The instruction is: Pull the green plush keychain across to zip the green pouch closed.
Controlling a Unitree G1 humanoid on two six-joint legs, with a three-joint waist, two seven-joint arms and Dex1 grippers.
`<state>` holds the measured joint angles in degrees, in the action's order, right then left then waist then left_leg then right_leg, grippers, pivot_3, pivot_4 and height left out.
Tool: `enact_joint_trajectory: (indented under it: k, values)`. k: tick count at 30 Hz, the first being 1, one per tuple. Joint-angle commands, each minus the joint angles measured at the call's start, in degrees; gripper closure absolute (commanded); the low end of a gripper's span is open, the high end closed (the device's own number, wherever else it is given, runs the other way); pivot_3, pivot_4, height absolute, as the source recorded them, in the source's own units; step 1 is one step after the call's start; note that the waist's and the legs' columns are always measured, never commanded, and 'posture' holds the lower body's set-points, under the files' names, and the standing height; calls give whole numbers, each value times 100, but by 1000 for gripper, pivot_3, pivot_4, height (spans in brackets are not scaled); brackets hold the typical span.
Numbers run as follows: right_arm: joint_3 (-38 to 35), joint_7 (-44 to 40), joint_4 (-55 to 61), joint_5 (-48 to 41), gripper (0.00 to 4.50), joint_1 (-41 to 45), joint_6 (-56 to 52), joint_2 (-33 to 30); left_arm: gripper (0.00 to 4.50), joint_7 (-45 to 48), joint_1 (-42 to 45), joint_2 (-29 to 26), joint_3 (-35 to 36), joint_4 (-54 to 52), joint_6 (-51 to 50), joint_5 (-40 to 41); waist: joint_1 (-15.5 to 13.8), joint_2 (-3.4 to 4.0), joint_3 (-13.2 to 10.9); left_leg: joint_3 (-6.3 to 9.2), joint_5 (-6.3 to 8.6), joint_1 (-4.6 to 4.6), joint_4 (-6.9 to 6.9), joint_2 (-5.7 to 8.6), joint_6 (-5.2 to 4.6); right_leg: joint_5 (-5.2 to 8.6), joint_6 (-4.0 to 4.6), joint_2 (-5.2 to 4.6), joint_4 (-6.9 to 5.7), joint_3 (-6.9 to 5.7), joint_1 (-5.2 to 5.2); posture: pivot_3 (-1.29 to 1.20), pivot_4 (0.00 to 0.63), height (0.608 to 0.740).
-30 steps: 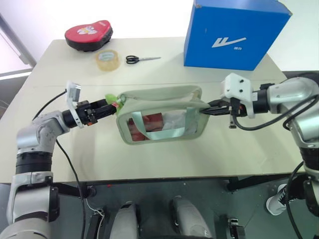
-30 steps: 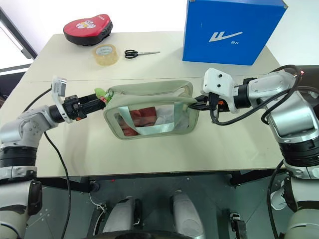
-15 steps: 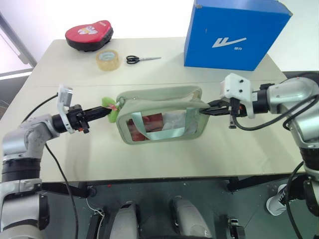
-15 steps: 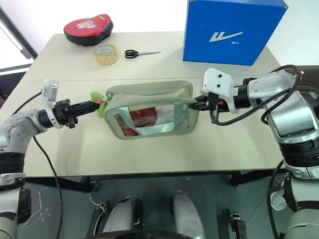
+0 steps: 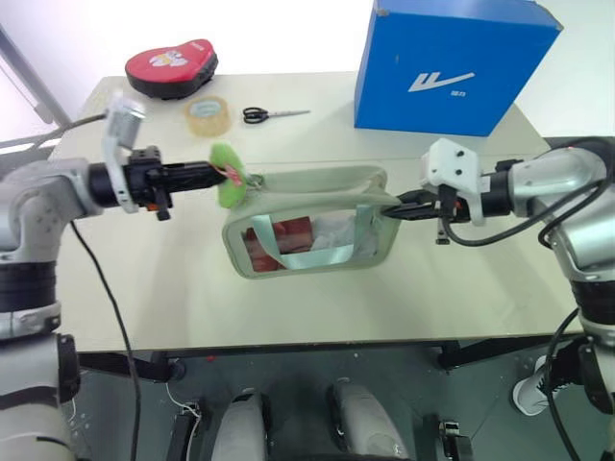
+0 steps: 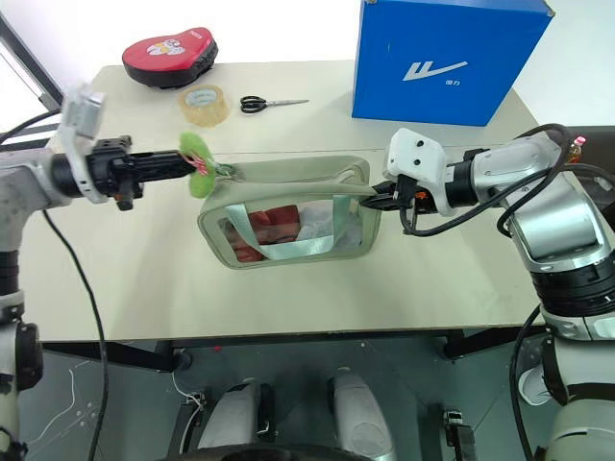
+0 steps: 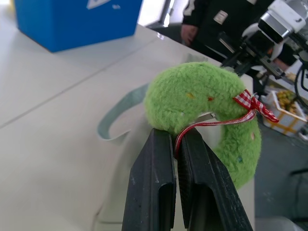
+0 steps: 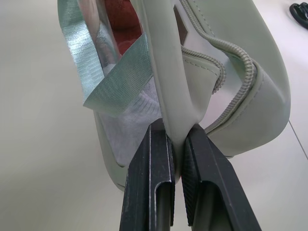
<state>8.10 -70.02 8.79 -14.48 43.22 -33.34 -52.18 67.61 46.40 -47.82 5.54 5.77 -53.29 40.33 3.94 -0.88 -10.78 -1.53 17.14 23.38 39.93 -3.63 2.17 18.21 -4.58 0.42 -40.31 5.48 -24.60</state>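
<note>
Since the earlier frame, we note the left gripper has risen, clamped on the green plush keychain. Right gripper pinches the green pouch end. Tape roll, scissors, blue box stand well behind, apparently unobstructing.

A lab or test room: a plain beige surface with props — tape roll, scissors, blue box — and cabled floor below

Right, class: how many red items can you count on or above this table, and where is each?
3. The red clamshell case lies at the table's far left corner; red contents show inside the green pouch; a red gingham ribbon ties the green plush keychain. More may be hidden.
</note>
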Motion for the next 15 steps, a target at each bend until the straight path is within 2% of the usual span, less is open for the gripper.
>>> enact_joint_trajectory:
  k: [1,8,11,15]
  values:
    - [-22,69,56,18,4500,93,61,55,4454,57,383,135,-223,-90,57,-76,-2,0,0,0,0,0,0,0,0,0,0,0,0,1,0,0,150,737]
    - [-19,107,38,43,4500,101,59,94,4454,257,806,575,-837,372,620,-646,4,0,0,-1,0,0,2,1,1,0,0,0,0,1,0,0,150,737]
    - [-44,116,68,42,4500,94,26,93,3570,380,865,599,-970,491,614,-748,-2,0,0,-1,0,0,2,1,1,0,0,1,0,1,0,0,150,737]
    - [-61,137,93,30,4500,98,-8,101,1506,511,922,510,-1024,565,730,-928,-4,0,0,-1,0,0,2,1,0,0,0,0,0,2,0,0,150,737]
